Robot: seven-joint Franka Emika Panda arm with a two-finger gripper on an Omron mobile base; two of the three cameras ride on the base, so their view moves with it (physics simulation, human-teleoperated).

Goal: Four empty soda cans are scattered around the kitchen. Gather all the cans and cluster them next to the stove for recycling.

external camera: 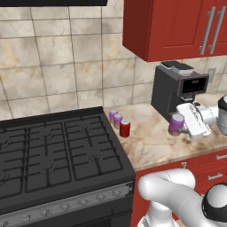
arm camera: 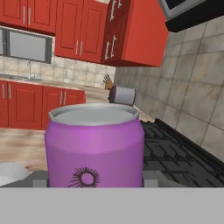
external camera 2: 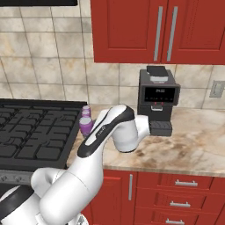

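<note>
My gripper (external camera: 182,124) is shut on a purple soda can (external camera: 176,124), holding it upright over the beige counter in front of the dark coffee machine. In the hand view this can (arm camera: 94,146) stands close up between the fingertips (arm camera: 151,177), silvery top showing. Two more purple cans (external camera: 115,118) and a red can (external camera: 125,128) stand together on the counter right beside the stove (external camera: 53,155). The right base view shows the two purple cans (external camera 2: 85,123) next to the stove (external camera 2: 35,132); my arm hides the hand there.
The coffee machine (external camera: 175,91) stands at the back of the counter (external camera: 150,146), under red wall cabinets (external camera: 177,26). Past the stove grates (arm camera: 175,153) the hand view shows a toaster (arm camera: 122,95) and a knife block (arm camera: 107,82) on the far counter.
</note>
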